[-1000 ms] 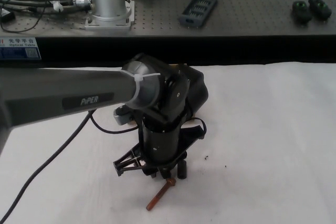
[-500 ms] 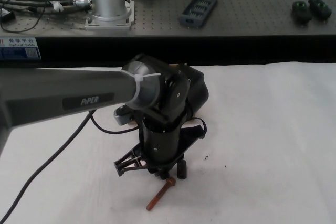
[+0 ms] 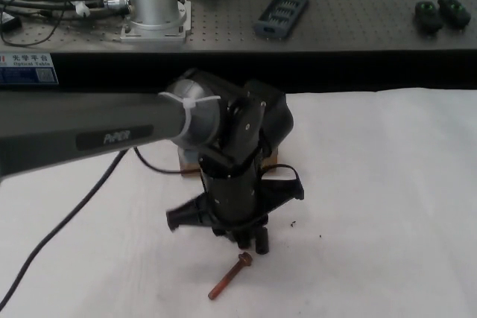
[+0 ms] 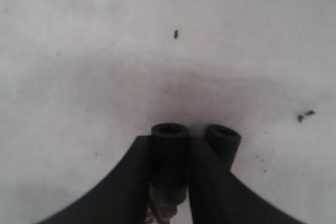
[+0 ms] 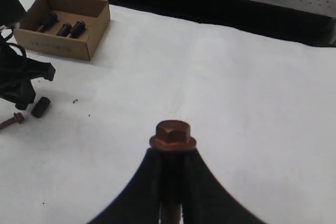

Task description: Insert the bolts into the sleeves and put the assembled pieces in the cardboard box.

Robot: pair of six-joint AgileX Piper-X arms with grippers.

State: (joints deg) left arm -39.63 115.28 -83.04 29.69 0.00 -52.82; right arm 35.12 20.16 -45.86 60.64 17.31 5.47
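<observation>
Since the earlier frame, the left arm had lifted and drawn back a little, so the left claw [image 4: 169,142] hung clear of the loose bolt [image 3: 229,277] it had been touching. More of the cardboard box [image 5: 59,44] showed behind the arm. The loose bolt had stayed where it was on the white cloth [image 3: 387,184].

The left claw was pinching a black sleeve [image 4: 169,167]. This sleeve was a short, smooth tube with its open end sticking out past the fingertips. A second black sleeve [image 4: 222,141] of the same kind sat on the cloth just beside the claw, apart from it. The loose bolt, long and copper-coloured with a flanged head, lay on the cloth just nearer the camera than the claw, its head towards the claw.

The right claw [image 5: 171,153] was pressed onto the shank of another copper bolt [image 5: 172,135]. Its six-sided head and round flange stood out beyond the dark, tapered fingers. This claw hung over bare cloth, well apart from the left one.

The box was plain brown card with an open top, and it sat on the cloth beyond the left arm. Three dark pieces [image 5: 63,28] lay side by side inside it. The cloth looked soft and matte, with a few dark specks.
</observation>
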